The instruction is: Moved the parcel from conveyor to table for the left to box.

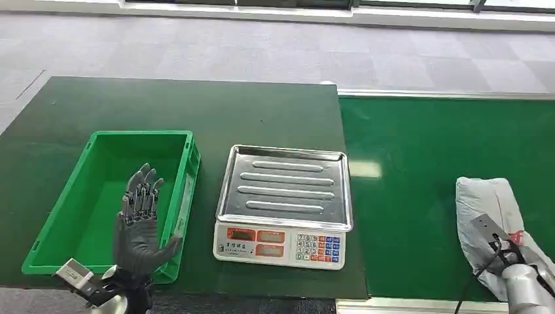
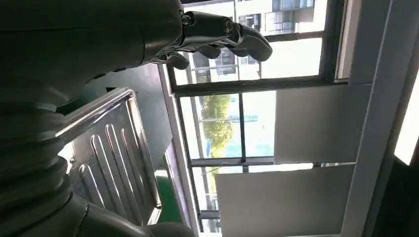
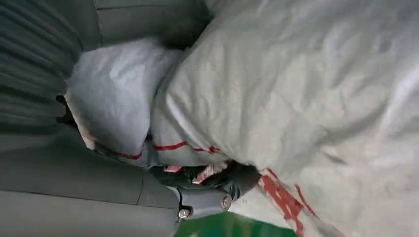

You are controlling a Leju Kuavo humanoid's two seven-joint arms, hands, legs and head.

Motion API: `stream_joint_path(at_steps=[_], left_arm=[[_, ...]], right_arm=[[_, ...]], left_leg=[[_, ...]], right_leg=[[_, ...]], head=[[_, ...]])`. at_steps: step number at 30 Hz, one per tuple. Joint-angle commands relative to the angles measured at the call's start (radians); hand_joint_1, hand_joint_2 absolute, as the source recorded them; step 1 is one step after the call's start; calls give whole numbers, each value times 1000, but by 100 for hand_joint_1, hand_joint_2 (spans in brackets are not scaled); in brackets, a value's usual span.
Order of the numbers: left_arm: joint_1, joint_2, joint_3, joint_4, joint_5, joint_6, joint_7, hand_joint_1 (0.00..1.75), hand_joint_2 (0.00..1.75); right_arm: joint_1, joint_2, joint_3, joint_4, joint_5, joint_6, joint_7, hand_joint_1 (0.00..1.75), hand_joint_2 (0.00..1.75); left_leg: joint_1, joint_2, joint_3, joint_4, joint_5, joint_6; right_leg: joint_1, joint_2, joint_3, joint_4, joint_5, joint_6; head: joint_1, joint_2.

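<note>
Head view: right hand (image 1: 507, 252) on crinkly white plastic parcel (image 1: 487, 203).

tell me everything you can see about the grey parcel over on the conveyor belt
The parcel is a soft, pale grey plastic mailer bag, crumpled and puffy, with red printing on it. It lies flat on the bright green conveyor belt, at the robot's right, away from the scale and the bin. The right hand rests on its near end; in the right wrist view dark fingers press against the wrinkled plastic by the red markings, though a full grip cannot be confirmed.
</note>
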Motion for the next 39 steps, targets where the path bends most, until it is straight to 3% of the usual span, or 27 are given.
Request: stream_joint_path(at_steps=[1,3,4,5,6,8,9,10,11,12,13,14,17,18,19,20,21,23,25,26,27,31,33,34,39], left_arm=[[-28,29,-26,63,-1,7,-3,0,175],[-30,30,-25,61,1,10,-3,0,175],[-10,23,-13,35,5,24,-3,0,175],[3,24,-11,18,6,21,-3,0,175],[16,19,-3,3,5,28,-2,0,175],[66,1,16,-53,5,29,-3,0,175],[73,-1,16,-60,3,27,-2,0,175],[66,-7,13,-53,3,22,-1,0,175],[48,-10,-1,-32,-4,29,2,0,175],[32,-11,-9,-13,-8,38,1,0,175],[9,-6,-26,13,-9,45,-4,0,175],[-9,0,-37,33,-7,44,-5,0,175],[-47,9,-51,78,-2,55,-13,0,175],[-51,11,-53,82,0,56,-15,0,175],[-59,17,-55,90,1,55,-15,0,175],[-65,21,-52,96,1,52,-21,0,175],[-68,23,-49,99,1,50,-21,0,175],[-97,41,-56,123,-9,10,-21,0,175],[-120,39,-50,144,-13,4,-21,0,175],[-142,46,-63,167,-21,-16,-21,0,175],[-154,44,-66,180,-24,-18,-21,0,175],[-169,42,-85,198,-25,-15,-21,0,175],[-170,44,-91,199,-24,-10,-21,0,175],[-171,45,-93,200,-23,-10,-21,0,175],[-180,39,-95,194,-20,-7,-21,0,175]], right_arm=[[25,31,-26,61,11,-5,-6,175,175],[2,27,-24,61,16,-18,-9,175,175],[-29,59,-53,11,-20,-183,-177,175,175],[-59,66,-45,14,-13,-178,-164,175,175],[-69,95,-71,-40,-59,-252,-269,175,175],[-65,240,-112,-315,-220,-505,-537,175,175],[-30,280,-74,-455,-217,-463,-448,175,175],[12,385,-112,-703,-449,-643,-690,175,175],[82,448,-58,-914,-515,-678,-707,175,175],[120,467,-21,-1000,-509,-683,-661,175,175],[158,496,31,-1126,-541,-740,-713,175,175],[171,516,65,-1194,-574,-769,-747,175,175],[177,522,174,-1276,-620,-786,-773,175,175],[173,517,194,-1275,-621,-796,-765,175,175],[154,483,259,-1252,-637,-716,-737,175,175],[135,435,339,-1218,-659,-545,-702,175,175],[103,442,351,-1185,-648,-544,-697,175,175],[29,335,540,-1040,-554,-197,-587,175,175],[-25,347,587,-934,-523,-192,-614,175,175],[-79,319,733,-838,-375,-112,-609,175,175],[-111,346,776,-775,-323,-142,-595,175,175],[-281,423,949,-506,-283,-145,-576,175,175],[-337,457,969,-430,-305,-140,-567,175,175],[-360,485,972,-392,-316,-131,-571,175,175],[-416,573,996,-304,-340,-138,-605,175,175]], left_leg=[[1,-1,2,-2,0,-1],[1,-1,1,-2,0,-1],[0,-1,2,-4,1,-1],[0,0,2,-5,1,-1],[0,4,1,-2,0,-1],[-1,9,1,-4,0,-1],[-1,14,-1,-2,-2,0],[-2,19,-6,-3,-2,-1],[-2,16,-12,-2,-3,-1],[-2,18,-12,-3,-2,-2],[-2,12,-13,-2,-2,-2],[-2,13,-11,-4,-1,-4],[-2,-2,-3,-4,1,-5],[-2,-4,-6,-2,2,-4],[-3,-2,-5,-3,1,-5],[-2,-2,-6,-2,1,-5],[-3,1,-5,-3,1,-6],[-3,7,-4,-4,1,-8],[-3,11,-5,-4,2,-7],[-2,10,-6,-2,0,-6],[-2,12,-10,-3,1,-6],[-1,25,-11,-6,3,-9],[-2,17,-4,-6,6,-10],[-2,13,-7,-3,7,-9],[-1,11,-7,-4,8,-11]], right_leg=[[1,-2,2,-3,1,-1],[1,-1,2,-3,1,-1],[0,-1,2,-5,1,-1],[0,-1,2,-5,2,-2],[0,4,0,-3,2,-1],[0,9,-2,-3,3,-1],[-1,13,-3,-1,3,-1],[-2,18,-4,-1,4,-1],[-3,15,-8,1,3,0],[-3,16,-9,1,3,-1],[-2,10,-9,1,2,0],[-2,10,-9,1,2,-2],[-2,-3,-7,3,-2,-2],[-3,-4,-10,6,-2,-1],[-3,-3,-10,7,-3,-2],[-3,-2,-11,8,-3,-2],[-3,1,-12,8,-2,-3],[-3,7,-12,7,0,-4],[-3,11,-15,7,2,-3],[-3,11,-13,9,0,-2],[-3,12,-13,8,1,-2],[-2,23,-15,6,7,-6],[-2,15,-16,7,6,-6],[-2,12,-18,9,6,-6],[-2,11,-19,10,6,-7]], head=[[0,0],[0,0],[0,0],[0,0],[0,0],[0,0],[0,0],[0,0],[0,0],[0,0],[0,0],[0,0],[0,0],[0,0],[0,0],[0,0],[0,0],[0,0],[0,0],[0,0],[0,0],[0,0],[0,0],[0,0],[0,0]])
